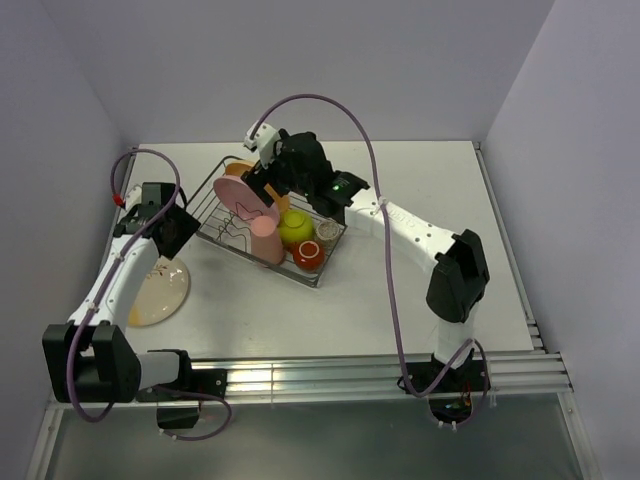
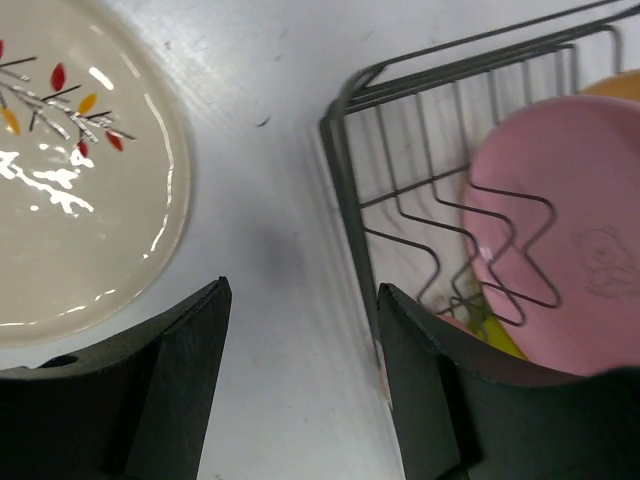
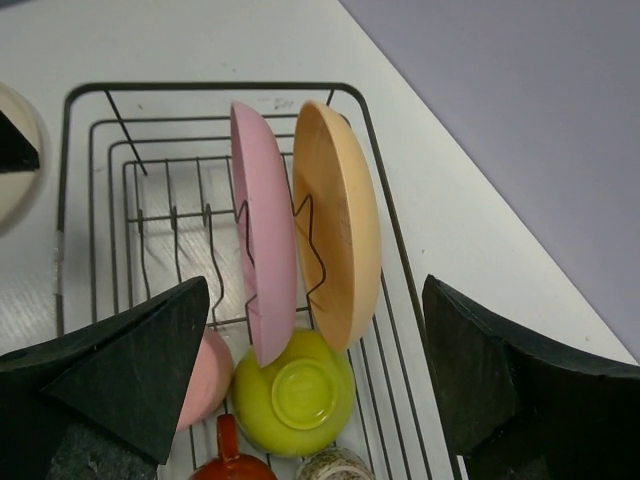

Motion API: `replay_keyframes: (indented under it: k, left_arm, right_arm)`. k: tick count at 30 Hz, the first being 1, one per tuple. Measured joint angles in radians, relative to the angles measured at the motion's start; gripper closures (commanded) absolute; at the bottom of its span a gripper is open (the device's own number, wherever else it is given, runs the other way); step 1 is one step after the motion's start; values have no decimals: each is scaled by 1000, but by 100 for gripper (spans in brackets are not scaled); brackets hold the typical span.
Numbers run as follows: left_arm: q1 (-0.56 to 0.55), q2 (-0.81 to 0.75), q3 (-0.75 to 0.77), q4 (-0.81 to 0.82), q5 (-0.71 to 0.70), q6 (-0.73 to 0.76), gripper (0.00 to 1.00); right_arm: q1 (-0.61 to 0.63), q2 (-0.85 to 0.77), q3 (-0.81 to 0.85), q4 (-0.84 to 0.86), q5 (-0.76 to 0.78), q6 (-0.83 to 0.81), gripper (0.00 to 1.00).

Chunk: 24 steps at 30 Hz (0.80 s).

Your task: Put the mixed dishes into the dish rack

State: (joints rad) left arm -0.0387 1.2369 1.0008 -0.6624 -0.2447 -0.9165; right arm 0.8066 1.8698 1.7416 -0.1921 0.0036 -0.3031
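The dish rack point(image 1: 318, 272) holds a pink plate point(image 3: 262, 240) and a tan-orange plate point(image 3: 340, 220), both on edge in its wavy dividers. Below them lie a lime-green bowl point(image 3: 295, 395) bottom up, a salmon-pink tumbler point(image 3: 205, 380), a red mug point(image 3: 225, 462) and a grey-beige cup point(image 3: 335, 468). My right gripper point(image 3: 315, 285) hangs open above the two plates and holds nothing. A pale cream plate point(image 2: 70, 200) with a leaf pattern lies flat on the table left of the rack. My left gripper point(image 2: 302, 290) is open over bare table between that plate and the rack's corner point(image 2: 345, 180).
The rack sits at an angle on the white table point(image 1: 420, 290), near the back left. Purple walls close in the back and both sides. A metal rail point(image 1: 330, 372) runs along the near edge by the arm bases.
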Motion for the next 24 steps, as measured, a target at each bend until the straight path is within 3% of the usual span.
replay_keyframes:
  k: [5,14,20,24]
  left_arm:
    - [48,54,-10,-16,-6,-13,41]
    - [186,187,-36,-35,-16,-5,42]
    - [237,299,21,-59,-18,6,43]
    - [269,377,91,-67,-18,13,43]
  right_arm:
    - [-2,-87,-74,26,-16,31,5]
    - [-4,-403,-410,129,-52,166,5]
    - [16,-605,-550,214,-72,242,5]
    - [35,-626,-573,220,-55,259,5]
